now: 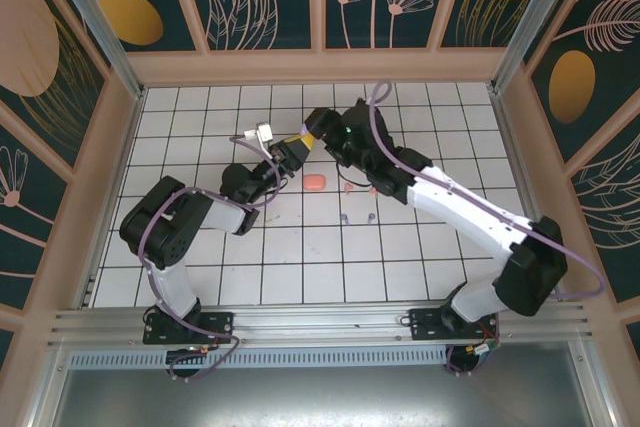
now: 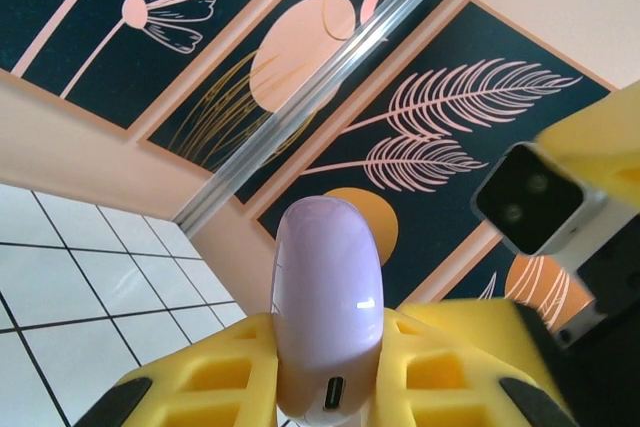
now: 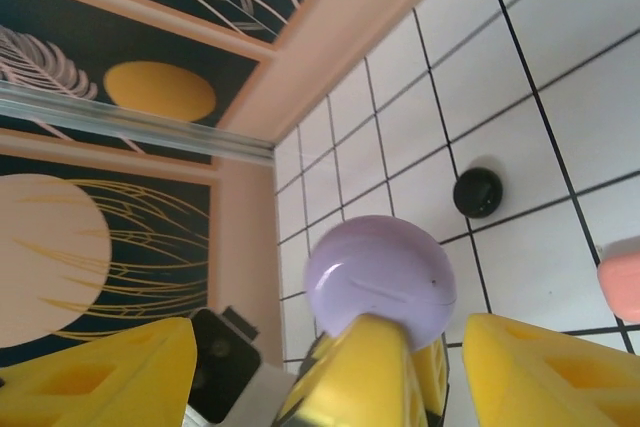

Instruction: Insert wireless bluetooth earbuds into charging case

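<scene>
White tiled counter. Left tool clamped on glossy lilac oval plastic charging case, held off counter. Right tool jaws wide around its top, not touching. Case likely light, slick: grip sides. 2 tiny greyish-lilac stemmed earbuds on counter: pinch stems.

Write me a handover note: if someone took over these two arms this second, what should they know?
Left gripper: shut on the glossy lilac oval charging case, lifted, lid apparently closed.
Right gripper: open, fingers flanking that case.
On the white tiled floor: salmon-pink case, two tiny pink earbuds, two greyish-lilac earbuds, round black case.
Done: lilac case picked up. Left: open it, insert earbuds.
</scene>
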Available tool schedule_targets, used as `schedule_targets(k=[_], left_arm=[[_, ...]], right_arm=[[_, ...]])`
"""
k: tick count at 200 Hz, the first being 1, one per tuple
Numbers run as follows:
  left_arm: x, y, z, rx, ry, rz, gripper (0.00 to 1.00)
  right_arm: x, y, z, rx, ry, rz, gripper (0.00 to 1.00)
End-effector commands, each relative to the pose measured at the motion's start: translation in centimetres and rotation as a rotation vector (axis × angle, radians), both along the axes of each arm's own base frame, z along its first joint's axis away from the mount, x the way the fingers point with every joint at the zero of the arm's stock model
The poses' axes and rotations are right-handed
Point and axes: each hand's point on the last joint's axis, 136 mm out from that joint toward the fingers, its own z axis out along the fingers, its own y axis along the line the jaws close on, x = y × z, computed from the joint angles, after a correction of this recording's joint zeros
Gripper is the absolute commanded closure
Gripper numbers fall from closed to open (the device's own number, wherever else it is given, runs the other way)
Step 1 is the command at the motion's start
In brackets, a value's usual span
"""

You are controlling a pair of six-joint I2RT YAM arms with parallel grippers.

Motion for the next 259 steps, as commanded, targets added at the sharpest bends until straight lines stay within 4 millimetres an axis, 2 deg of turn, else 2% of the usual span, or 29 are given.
schedule_targets(k=[1, 15, 22, 26, 50, 80, 107, 151, 198, 259], left_arm=[[-1.4, 0.3, 3.7, -0.033, -0.108, -0.021, 1.00], [-1.6, 0.0, 3.5, 0.006, -0.097, -0.039, 1.00], [-1.5, -0.3, 2.8, 0.040, -0.079, -0.050, 1.00], [-1.9, -0.3, 3.7, 0.044, -0.095, -0.056, 1.00], [-2.3, -1.2, 3.4, 0.126, -0.077, -0.104, 1.00], [-2.6, -2.5, 2.6, 0.225, -0.049, -0.186, 1.00], [-3.0, -3.3, 1.7, 0.287, -0.025, -0.246, 1.00], [-4.4, -4.2, 0.0, 0.344, 0.000, -0.364, 1.00], [-5.7, -4.2, -0.4, 0.357, -0.004, -0.428, 1.00], [-6.2, -4.2, -0.3, 0.364, -0.014, -0.439, 1.00]], right_arm=[[-0.7, -2.9, 3.4, -0.022, -0.105, -0.023, 0.29], [-1.1, -4.2, 3.0, -0.066, -0.133, -0.002, 0.29], [-1.2, -4.9, 2.5, -0.091, -0.139, 0.007, 0.28], [-1.3, -5.2, 2.2, -0.104, -0.151, 0.022, 0.28], [-1.6, -7.8, 0.7, -0.189, -0.219, 0.061, 0.28], [-2.9, -8.7, -0.9, -0.301, -0.349, 0.184, 0.29], [-4.4, -7.9, -2.5, -0.393, -0.450, 0.324, 0.29], [-6.1, -6.7, -3.8, -0.405, -0.523, 0.457, 0.30], [-5.5, -5.8, -4.6, -0.392, -0.514, 0.483, 0.31], [-4.1, -4.8, -5.1, -0.384, -0.496, 0.488, 0.34]])
